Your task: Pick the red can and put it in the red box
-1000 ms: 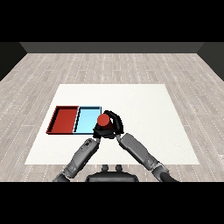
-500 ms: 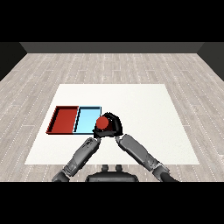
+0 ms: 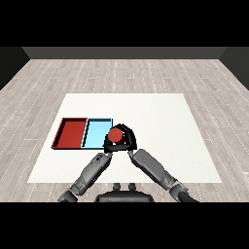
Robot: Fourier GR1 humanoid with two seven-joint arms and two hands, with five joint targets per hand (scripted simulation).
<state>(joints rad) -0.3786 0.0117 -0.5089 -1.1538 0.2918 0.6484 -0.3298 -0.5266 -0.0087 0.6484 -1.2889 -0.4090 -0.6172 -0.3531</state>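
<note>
Head view shows two grey forearms rising from the lower corners and meeting near the middle of the white table (image 3: 160, 112). Nearest, the left forearm slants up from the lower left, and its left hand (image 3: 108, 147) sits just under the near right corner of the light blue tray (image 3: 95, 133); its fingers are hidden behind the other hand and the can, so whether they are straight or curled cannot be told. From the lower right comes the right forearm, ending in the right hand (image 3: 127, 140), whose black fingers and thumb arch round the red can (image 3: 115, 135) and hold it. The can's round red top faces upward, and it sits at the right edge of the light blue tray, overlapping that tray's near right corner. Beyond and to the left, the red tray (image 3: 72, 133) lies flat beside the light blue tray, the two touching along one side. Farther off, the table ends and a grey plank floor (image 3: 126, 73) runs to a dark wall
</note>
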